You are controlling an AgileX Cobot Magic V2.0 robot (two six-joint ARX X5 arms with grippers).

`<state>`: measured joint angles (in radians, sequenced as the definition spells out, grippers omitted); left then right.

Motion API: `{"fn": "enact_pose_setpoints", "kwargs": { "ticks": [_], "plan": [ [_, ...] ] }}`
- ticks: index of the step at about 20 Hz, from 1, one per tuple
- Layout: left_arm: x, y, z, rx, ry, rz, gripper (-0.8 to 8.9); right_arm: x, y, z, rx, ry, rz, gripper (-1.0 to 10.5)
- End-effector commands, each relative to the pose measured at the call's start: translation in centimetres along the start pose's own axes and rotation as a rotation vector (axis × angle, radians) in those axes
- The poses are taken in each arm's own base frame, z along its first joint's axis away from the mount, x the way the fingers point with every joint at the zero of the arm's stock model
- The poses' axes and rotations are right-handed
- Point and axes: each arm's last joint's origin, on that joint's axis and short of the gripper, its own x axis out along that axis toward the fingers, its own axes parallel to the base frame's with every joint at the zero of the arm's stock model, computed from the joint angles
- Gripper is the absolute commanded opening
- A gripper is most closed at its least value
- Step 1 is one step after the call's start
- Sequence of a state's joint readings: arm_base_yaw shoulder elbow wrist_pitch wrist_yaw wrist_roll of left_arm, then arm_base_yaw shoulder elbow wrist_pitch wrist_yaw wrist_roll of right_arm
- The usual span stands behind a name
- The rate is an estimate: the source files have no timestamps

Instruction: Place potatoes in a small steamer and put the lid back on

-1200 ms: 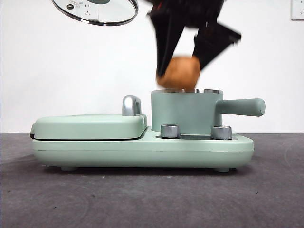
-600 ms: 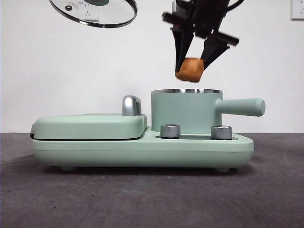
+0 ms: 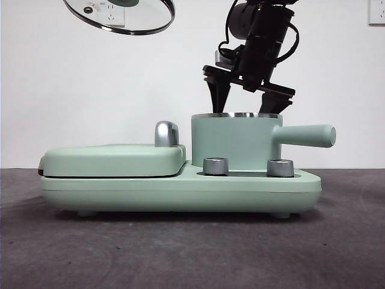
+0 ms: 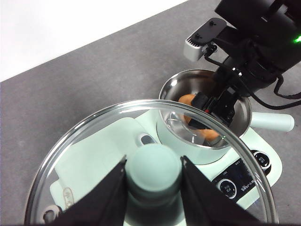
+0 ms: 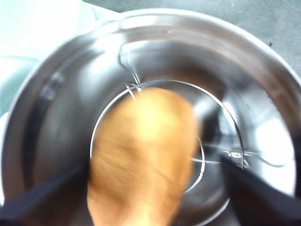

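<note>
Two grippers were at work. The right gripper (image 3: 243, 103) had its jaws down inside the mouth of the small steamer (image 3: 236, 143), which stood on the mint-green cooker base (image 3: 180, 189) toward the right end of the counter (image 3: 180, 253). In the right wrist view the jaws stood wide apart with the potato (image 5: 141, 160) between them, low in the steel bowl; whether they gripped it or merely flanked it I could not tell, since that picture was blurred. The potato appeared to lie over the round rack on the steamer's floor, its long axis running roughly in line with the wrist camera's view, away from the jaws.

The left gripper (image 4: 153, 174) was closed on the knob of the lid (image 4: 150, 179), holding it high and off to the side, above the griddle cover (image 3: 114, 159), probably to keep the steamer's mouth free until the potato was in.
</note>
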<state>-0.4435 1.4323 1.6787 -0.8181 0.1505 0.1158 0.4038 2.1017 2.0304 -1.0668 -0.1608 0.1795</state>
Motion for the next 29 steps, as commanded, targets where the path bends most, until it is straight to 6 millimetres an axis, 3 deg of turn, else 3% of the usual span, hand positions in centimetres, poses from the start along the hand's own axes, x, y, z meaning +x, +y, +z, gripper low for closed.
{"fn": "enact_pose_setpoints", "kwargs": {
  "ticks": [1, 5, 10, 13, 16, 21, 26, 29],
  "plan": [
    [-0.9, -0.2, 1.0, 0.019, -0.067, -0.001, 0.19, -2.7, 0.8, 0.9, -0.018, -0.032, 0.006, 5.0],
    [-0.7, -0.3, 1.0, 0.021, -0.066, -0.007, 0.18, -8.4, 1.6, 0.1, -0.039, 0.007, -0.017, 4.9],
    [-0.5, -0.4, 1.1, 0.024, -0.079, -0.011, 0.19, -15.1, 2.2, -2.0, -0.092, -0.120, -0.038, 4.6],
    [0.2, -0.8, 1.2, 0.023, -0.077, -0.030, 0.19, -18.8, 2.5, -4.7, -0.113, -0.171, -0.027, 4.6],
    [1.9, -1.4, 1.5, 0.036, -0.089, -0.120, 0.19, -21.1, 2.5, -8.9, -0.127, -0.161, -0.023, 4.6],
    [6.8, -3.0, 1.5, 0.066, -0.079, -0.199, 0.19, -21.8, 2.6, -16.7, -0.198, -0.219, 0.025, 4.6],
    [12.2, -4.3, 1.7, 0.107, -0.158, -0.228, 0.19, -19.3, 1.9, -24.1, -0.148, -0.387, 0.153, 4.6],
    [14.5, -5.0, 1.5, 0.127, -0.192, -0.241, 0.19, -17.9, 0.9, -27.9, -0.130, -0.442, 0.131, 4.6]
  ]
}}
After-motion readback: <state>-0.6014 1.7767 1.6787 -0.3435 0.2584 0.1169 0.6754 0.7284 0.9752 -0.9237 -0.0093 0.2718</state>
